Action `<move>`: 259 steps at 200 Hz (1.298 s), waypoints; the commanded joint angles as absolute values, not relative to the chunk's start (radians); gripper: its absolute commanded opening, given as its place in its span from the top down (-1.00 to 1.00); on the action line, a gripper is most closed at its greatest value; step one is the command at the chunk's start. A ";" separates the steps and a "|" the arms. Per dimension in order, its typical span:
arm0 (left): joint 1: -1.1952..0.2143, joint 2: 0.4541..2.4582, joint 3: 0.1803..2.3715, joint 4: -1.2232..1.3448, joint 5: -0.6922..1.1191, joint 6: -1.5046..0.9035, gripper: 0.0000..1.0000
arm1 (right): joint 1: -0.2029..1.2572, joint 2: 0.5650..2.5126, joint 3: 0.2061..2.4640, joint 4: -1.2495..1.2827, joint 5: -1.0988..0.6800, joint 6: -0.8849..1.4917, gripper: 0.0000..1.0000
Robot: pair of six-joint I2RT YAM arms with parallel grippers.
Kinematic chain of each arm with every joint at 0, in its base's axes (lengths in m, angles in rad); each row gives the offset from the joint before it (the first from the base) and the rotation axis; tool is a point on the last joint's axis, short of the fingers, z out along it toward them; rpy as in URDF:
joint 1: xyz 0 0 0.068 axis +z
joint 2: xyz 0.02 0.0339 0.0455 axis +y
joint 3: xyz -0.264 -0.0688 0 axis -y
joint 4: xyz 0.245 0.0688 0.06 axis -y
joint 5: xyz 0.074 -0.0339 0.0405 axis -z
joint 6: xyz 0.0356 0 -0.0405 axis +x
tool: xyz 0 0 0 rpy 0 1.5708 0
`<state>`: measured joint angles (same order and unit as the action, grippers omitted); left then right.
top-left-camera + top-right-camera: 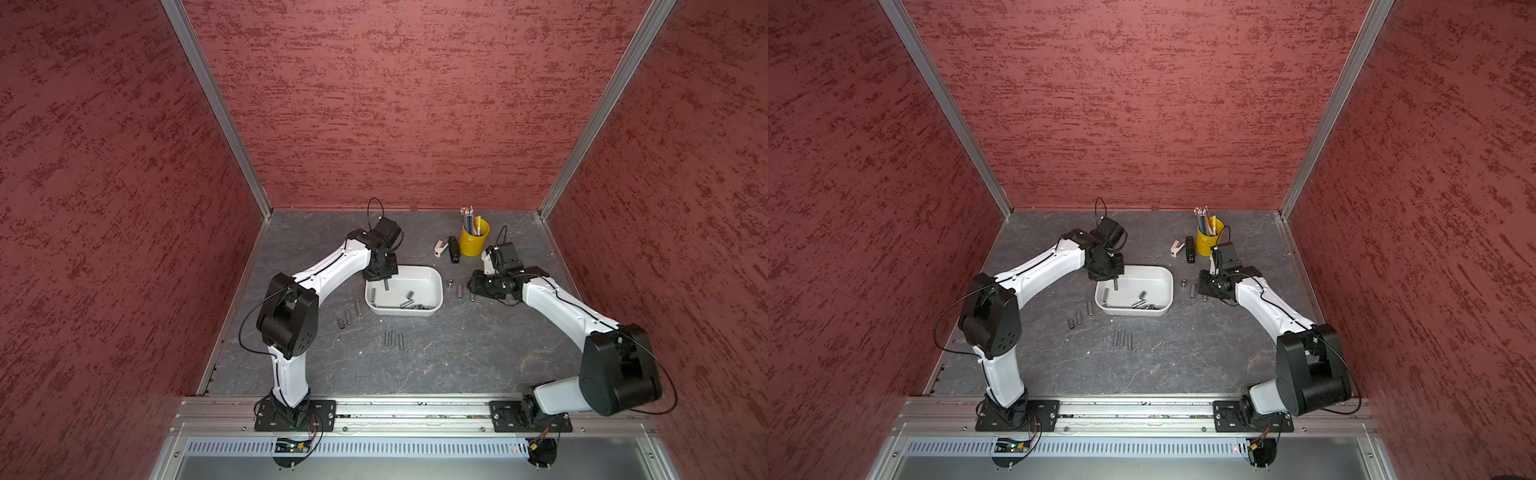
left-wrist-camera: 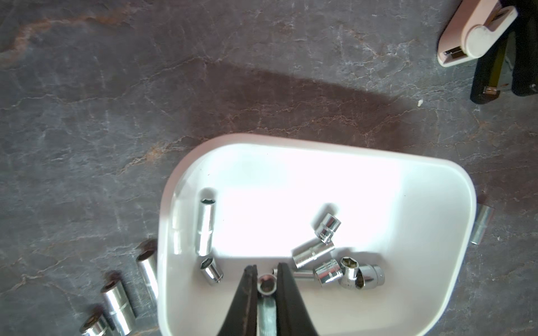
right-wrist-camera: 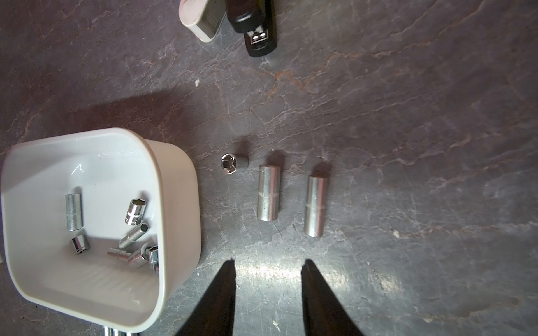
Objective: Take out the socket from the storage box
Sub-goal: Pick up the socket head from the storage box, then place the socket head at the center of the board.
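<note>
In both top views, the left arm (image 1: 328, 270) reaches from the lower left to the upper left corner of the white storage box (image 1: 437, 279). Its wrist is bent so the left gripper (image 1: 385, 279) points steeply down. A long chrome socket (image 1: 386, 286) hangs upright from it, within the box outline. It clears the floor. The right arm (image 1: 552, 303) lies low at centre right, beside the box.

Left wrist view: at bottom centre, the black fingers (image 2: 250, 291) are clenched on the socket, its hex mouth showing between their tips. Loose sockets (image 2: 313, 256) lie around it on the box floor.

Right wrist view: at bottom centre, the right gripper (image 3: 268, 263) stands spread and empty over the slate table (image 3: 407, 116). Above it, three sockets (image 3: 268, 193) lie outside the box.

The socket looks like polished steel, so it is likely dense for its size, rigid and slippery. Its round barrel could twist or slide in the grip. Pinching square across the barrel, on the knurled band, seems safest.
</note>
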<state>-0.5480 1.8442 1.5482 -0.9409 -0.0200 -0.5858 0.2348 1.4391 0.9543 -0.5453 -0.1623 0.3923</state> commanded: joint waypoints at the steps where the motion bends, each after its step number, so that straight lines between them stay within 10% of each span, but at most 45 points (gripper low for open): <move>1: -0.526 1.757 1.494 -0.972 -0.017 -0.566 0.93 | 0.241 1.443 0.953 -0.540 -0.175 0.386 0.19; 119: -0.662 1.337 1.006 -0.915 0.005 -0.592 0.92 | 0.240 1.447 0.952 -0.534 -0.189 0.390 0.19; 259: -0.733 1.650 0.975 -0.669 0.003 -0.597 0.94 | 0.240 1.451 0.946 -0.531 -0.190 0.387 0.19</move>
<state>-0.7296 1.6276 0.9447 -0.7097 0.0200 -0.6010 0.2348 1.4403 0.9539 -0.5438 -0.1802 0.3923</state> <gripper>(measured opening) 0.127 0.404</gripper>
